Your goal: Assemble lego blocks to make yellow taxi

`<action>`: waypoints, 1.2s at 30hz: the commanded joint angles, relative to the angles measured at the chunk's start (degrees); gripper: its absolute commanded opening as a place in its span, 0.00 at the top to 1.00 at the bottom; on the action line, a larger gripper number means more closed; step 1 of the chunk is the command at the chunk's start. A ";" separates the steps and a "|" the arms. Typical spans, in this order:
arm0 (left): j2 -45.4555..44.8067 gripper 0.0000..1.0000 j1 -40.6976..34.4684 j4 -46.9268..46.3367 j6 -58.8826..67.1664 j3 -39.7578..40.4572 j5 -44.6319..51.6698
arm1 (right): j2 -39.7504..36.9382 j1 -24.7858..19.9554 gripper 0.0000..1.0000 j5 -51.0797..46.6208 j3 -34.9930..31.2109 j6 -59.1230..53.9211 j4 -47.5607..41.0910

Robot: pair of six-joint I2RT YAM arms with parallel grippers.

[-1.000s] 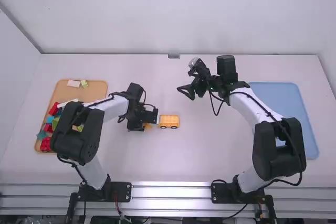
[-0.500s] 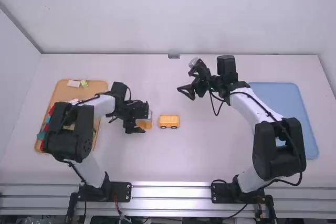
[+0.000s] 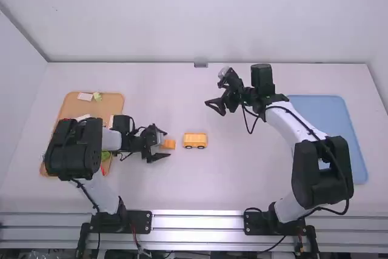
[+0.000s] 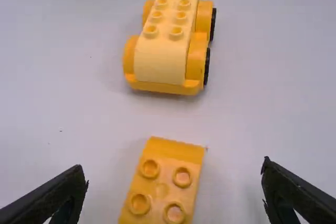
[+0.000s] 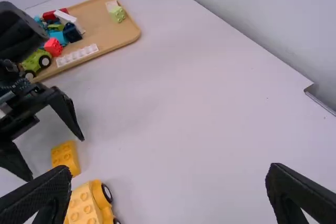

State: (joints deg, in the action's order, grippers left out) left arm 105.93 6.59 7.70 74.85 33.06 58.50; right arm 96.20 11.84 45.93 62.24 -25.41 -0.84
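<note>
Blocks (image 5: 53, 46) in tan tray (image 5: 107, 32)

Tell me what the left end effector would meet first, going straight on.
The left end effector would probably meet the small yellow brick between its open fingers; depth is unclear, so the table might come first.

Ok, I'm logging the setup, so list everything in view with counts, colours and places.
Wheeled block: one, yellow, mid-table.
Four-stud block: one, yellow-orange, left of it.
Left tray: one, tan, table's left side.
Blocks: several, red, blue, green, white, in that tray.
Right tray: one, blue, table's right side.
Table: one, white, beneath everything.
Bracket: one, grey, table's far edge.
Arms: two, white and black, bases at near edge.
Left gripper: one, black, open around the four-stud block.
Right gripper: one, black, open, above mid-table.
</note>
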 commanded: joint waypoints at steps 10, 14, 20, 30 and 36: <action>3.28 0.04 0.17 -11.58 9.01 7.04 0.66 | 0.07 -0.22 0.01 0.70 1.49 0.07 -0.11; 6.36 0.05 0.11 -20.98 15.58 12.04 0.55 | 0.07 -0.24 0.02 0.68 1.49 0.09 -0.70; 8.87 0.13 0.11 -30.67 24.26 16.20 -1.77 | 0.07 -0.24 0.01 0.66 1.49 -0.15 -1.20; 8.87 0.01 0.09 -24.17 9.05 13.97 -10.91 | 0.07 -0.22 0.01 0.48 1.49 -0.17 -0.35; 8.87 0.00 0.15 -18.71 12.13 10.88 -5.49 | 0.07 -0.22 0.02 0.48 1.49 -0.13 0.42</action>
State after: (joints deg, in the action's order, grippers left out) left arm 114.26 6.59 -10.22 87.77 46.00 55.46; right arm 96.20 11.84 45.93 62.26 -25.43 -0.47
